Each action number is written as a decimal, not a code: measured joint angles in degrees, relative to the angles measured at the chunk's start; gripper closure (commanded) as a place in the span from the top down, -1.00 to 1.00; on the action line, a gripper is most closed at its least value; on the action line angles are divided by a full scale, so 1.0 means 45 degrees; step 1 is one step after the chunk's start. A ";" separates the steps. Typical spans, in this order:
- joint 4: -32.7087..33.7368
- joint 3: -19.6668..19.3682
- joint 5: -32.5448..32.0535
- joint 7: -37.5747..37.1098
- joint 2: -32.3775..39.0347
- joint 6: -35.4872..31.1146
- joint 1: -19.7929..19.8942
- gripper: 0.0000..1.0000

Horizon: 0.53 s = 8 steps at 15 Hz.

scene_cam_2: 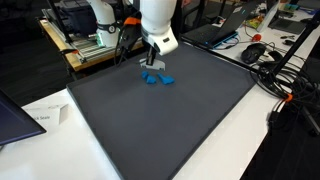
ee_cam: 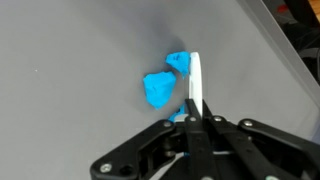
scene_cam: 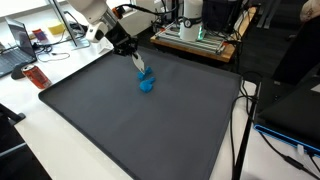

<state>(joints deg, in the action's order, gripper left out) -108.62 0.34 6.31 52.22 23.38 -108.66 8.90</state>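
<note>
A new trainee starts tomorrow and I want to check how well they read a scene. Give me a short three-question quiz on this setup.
1. True or false: the gripper is shut on a flat white blade.
2. What colour are the lumps lying beside the blade? A) red B) blue C) green
3. Fill in the blank: the lumps lie on a dark grey ____ that covers the table top.

Key: 1 true; 2 B; 3 mat.
</note>
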 measured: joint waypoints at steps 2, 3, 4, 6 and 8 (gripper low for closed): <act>-0.0600 -0.0112 -0.0088 -0.0340 -0.0586 -0.0527 -0.0007 -0.98; -0.0913 -0.0141 -0.0144 -0.0580 -0.0870 -0.0819 -0.0014 -0.98; -0.1221 -0.0161 -0.0174 -0.0861 -0.1143 -0.1130 -0.0035 -0.98; -0.1849 -0.0181 -0.0262 -0.1573 -0.1684 -0.1932 -0.0128 -0.98; -0.2432 -0.0192 -0.0568 -0.2519 -0.2143 -0.2965 -0.0282 -0.98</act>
<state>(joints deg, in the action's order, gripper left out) -119.56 -0.53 3.75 40.89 13.73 -122.01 7.63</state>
